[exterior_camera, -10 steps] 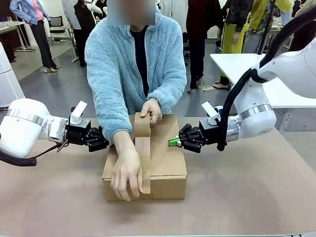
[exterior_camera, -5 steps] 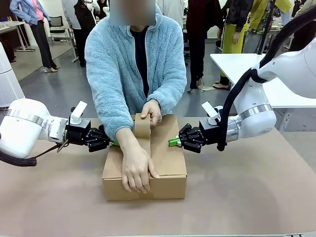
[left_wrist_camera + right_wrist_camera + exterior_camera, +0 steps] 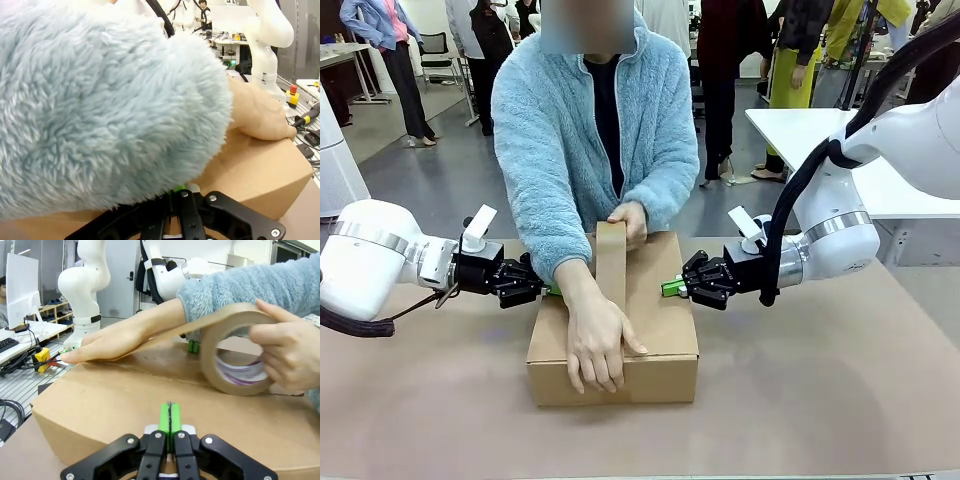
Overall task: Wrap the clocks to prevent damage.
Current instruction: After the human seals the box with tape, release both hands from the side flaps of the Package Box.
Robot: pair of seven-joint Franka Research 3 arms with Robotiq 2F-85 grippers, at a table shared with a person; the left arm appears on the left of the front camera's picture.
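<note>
Box: a brown cardboard box [image 3: 650,330] stands on the table [image 3: 820,400], near the middle, a little toward the near edge. Its flaps are down.

Clocks: no clock and no bubble-wrap bundle can be seen; I cannot tell where they are, since the box is closed.

Tape roll: a brown tape roll [image 3: 239,347] is upright at the far edge of the box top. A strip of tape [image 3: 611,265] runs from it along the middle of the top toward the near edge.

Person: the person in a light blue fleece [image 3: 590,130] stands at the far edge of the table. One hand [image 3: 597,345] lies flat on the box top at its near edge and presses on the strip. The other hand [image 3: 630,220] holds the roll at the far edge.

Left gripper: the left gripper [image 3: 546,289] is level at the left edge of the box top, its green pads reaching over the top. Its jaws are pressed together, with nothing between them. In the left wrist view the fleece sleeve [image 3: 100,100] covers most of what is in front of the fingers.

Right gripper: the right gripper [image 3: 670,287] is level at the right edge of the box top; touching or only near, I cannot tell. Its green pads [image 3: 170,417] are pressed flat against each other and hold nothing.
</note>
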